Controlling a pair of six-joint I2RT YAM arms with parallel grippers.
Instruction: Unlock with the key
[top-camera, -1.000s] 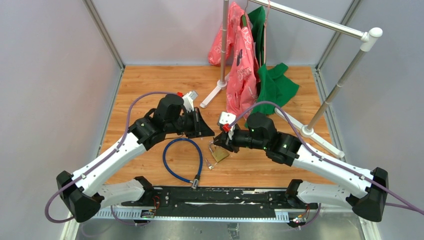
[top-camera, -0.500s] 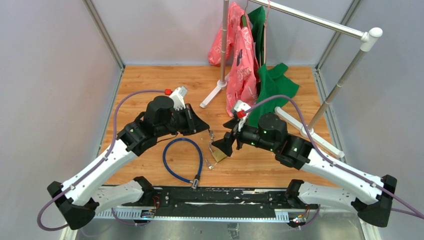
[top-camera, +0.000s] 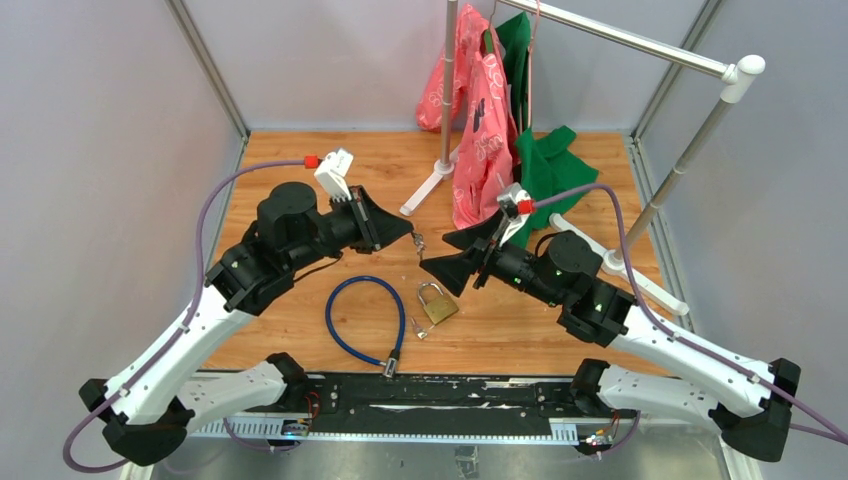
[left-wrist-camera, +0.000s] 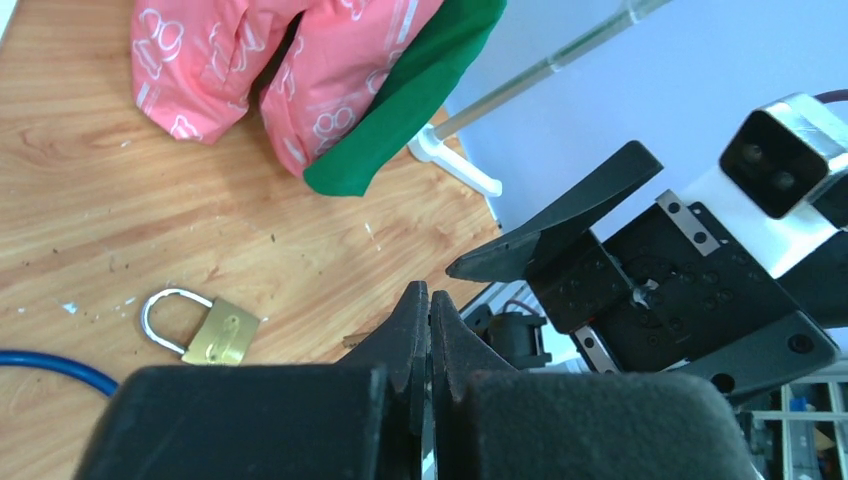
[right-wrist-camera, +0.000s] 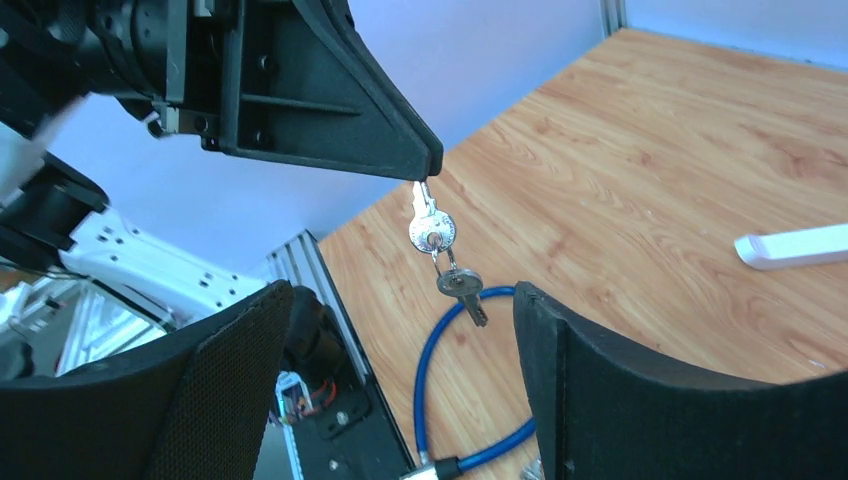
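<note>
Inspecting the left hand (top-camera: 410, 236): shut, tips pinching one key (right-wrist-camera: 431, 227), seemingly by its blade, with a second key (right-wrist-camera: 461, 286) dangling beneath; right hand (top-camera: 437, 253) wide open, holding nothing, facing it close by; padlock (top-camera: 437, 303) flat on the table (top-camera: 290, 170), below and nearward of both hands, shackle pointing away from me, marginally nearer the right.

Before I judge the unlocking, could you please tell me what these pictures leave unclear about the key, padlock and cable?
Key: upper end pinched out of sight in the left gripper, right wrist view; hidden behind the fingers in the left wrist view.
Padlock: keyhole unseen; left wrist view shows only its flat face, top view too small.
Blue cable: lock end cut by the bottom edge, right wrist view.
</note>
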